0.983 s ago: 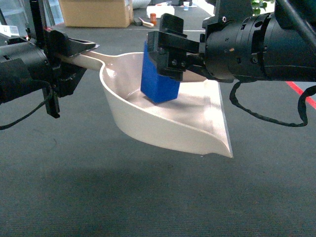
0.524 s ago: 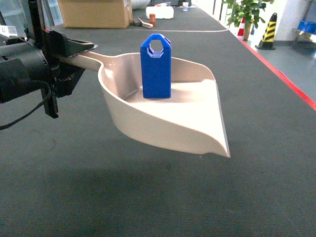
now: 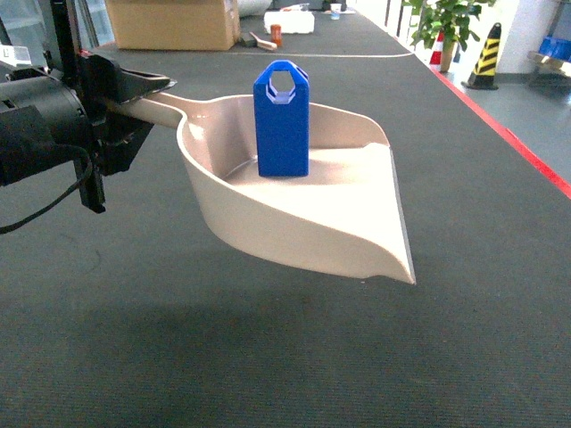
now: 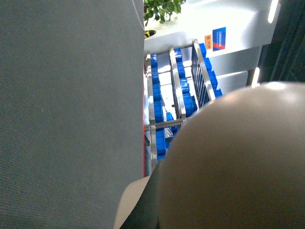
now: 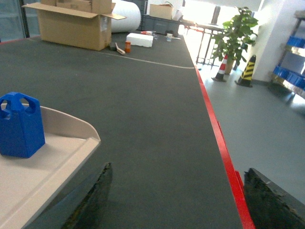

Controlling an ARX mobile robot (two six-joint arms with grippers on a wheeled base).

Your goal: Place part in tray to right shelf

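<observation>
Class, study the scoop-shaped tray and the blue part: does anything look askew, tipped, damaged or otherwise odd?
Nothing stands out. The blue part stands upright inside the tray, near its back wall, not leaning. The left pincer holds the tray by its handle above the dark table top; the tray slopes slightly toward its open lip. No cracks or spills show.

From where I stand, the left gripper point(image 3: 134, 94) swallows the end of the tray point(image 3: 294, 227) handle, so the grip itself stays hidden behind its black housing. Its wrist camera is mostly blocked by a blurred beige bulk, the tray pressed close, with a distant steel rack point(image 4: 174, 102) cut off behind it. The right gripper point(image 5: 178, 200) shows only two dark fingertips at the frame's bottom edge, its body out of sight.
</observation>
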